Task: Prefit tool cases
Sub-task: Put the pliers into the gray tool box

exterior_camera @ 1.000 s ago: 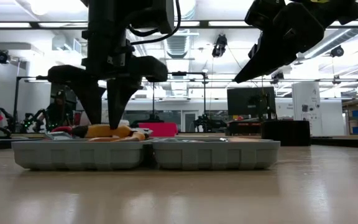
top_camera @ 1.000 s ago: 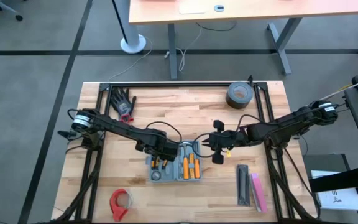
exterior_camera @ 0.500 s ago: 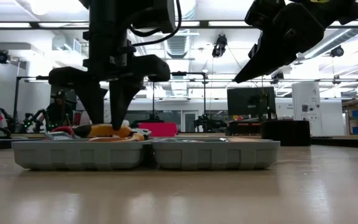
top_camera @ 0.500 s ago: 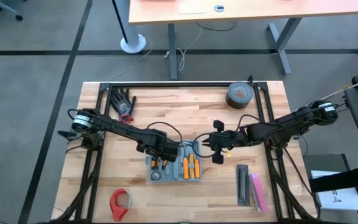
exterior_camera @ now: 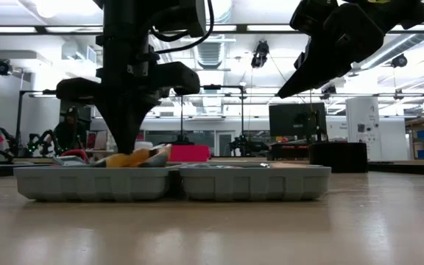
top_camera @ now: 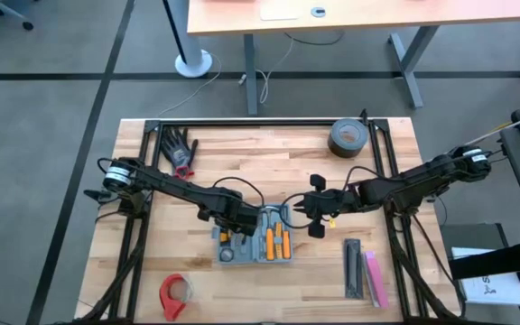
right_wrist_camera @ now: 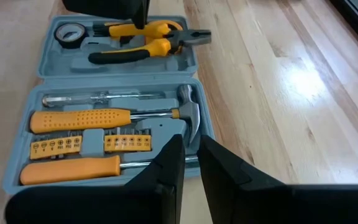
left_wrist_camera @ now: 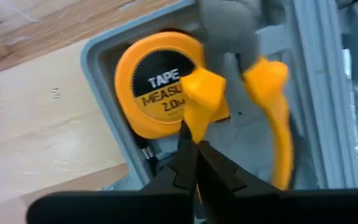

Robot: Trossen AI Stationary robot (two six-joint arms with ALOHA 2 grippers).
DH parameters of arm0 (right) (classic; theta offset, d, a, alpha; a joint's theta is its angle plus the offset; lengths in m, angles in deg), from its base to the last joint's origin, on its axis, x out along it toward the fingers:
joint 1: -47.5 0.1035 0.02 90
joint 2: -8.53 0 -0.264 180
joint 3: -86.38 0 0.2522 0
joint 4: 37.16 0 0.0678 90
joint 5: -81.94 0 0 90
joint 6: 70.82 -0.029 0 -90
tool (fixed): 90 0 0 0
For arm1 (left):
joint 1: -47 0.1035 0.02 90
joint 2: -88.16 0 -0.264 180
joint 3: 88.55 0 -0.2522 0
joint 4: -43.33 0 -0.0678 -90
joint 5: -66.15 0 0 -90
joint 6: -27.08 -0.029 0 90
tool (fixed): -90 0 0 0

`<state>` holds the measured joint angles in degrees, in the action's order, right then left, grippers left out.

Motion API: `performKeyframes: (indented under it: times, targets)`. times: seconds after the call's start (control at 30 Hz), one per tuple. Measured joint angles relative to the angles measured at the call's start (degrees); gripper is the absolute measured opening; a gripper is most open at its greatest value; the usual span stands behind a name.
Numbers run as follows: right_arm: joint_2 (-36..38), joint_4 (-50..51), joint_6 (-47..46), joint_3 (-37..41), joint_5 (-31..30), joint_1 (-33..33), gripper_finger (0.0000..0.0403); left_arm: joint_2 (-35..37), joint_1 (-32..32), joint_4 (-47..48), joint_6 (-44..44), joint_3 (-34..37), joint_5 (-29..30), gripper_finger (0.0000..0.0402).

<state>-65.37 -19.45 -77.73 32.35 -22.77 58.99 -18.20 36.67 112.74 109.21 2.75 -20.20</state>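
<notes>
Left gripper [left_wrist_camera: 194,146] is shut next to a yellow plier handle [left_wrist_camera: 202,99] inside the open tool case [top_camera: 253,242] at mid-table.
Beside the handle lies a yellow tape measure [left_wrist_camera: 151,87]; the right gripper [top_camera: 317,207], fingers nearly together and empty, hovers by the case's right edge. A duct-tape roll [top_camera: 347,137], black glove [top_camera: 180,149] and red tape dispenser [top_camera: 175,292] lie well apart.

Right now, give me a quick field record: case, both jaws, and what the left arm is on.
case: tool case lies open on the table
left gripper: jaws shut next to yellow pliers handle, beside tape measure
right gripper: raised above the case's right end, jaws shut, holding nothing
tray contents: hammer, screwdrivers
</notes>
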Motion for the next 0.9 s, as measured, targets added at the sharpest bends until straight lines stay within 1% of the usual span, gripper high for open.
performKeyframes:
  times: [0.33, 0.7, 0.9]
  targets:
    - [0.0, 0.0, -0.06, 0.0, 0.13, 0.02, 0.0032, -0.01, 0.02, -0.62, 0.41, -0.15, -0.34, 0.0008]
    - [0.0, 0.02, -0.62, 0.0, 0.79, 0.02, 0.0032, -0.1, 0.02, -1.65, 1.09, -0.19, -0.73, 0.0076]
    - [0.0, 0.02, -0.61, 0.0, 1.25, 0.02, 0.0032, -0.12, 0.02, -2.37, 1.16, 0.37, -0.75, 0.0094]
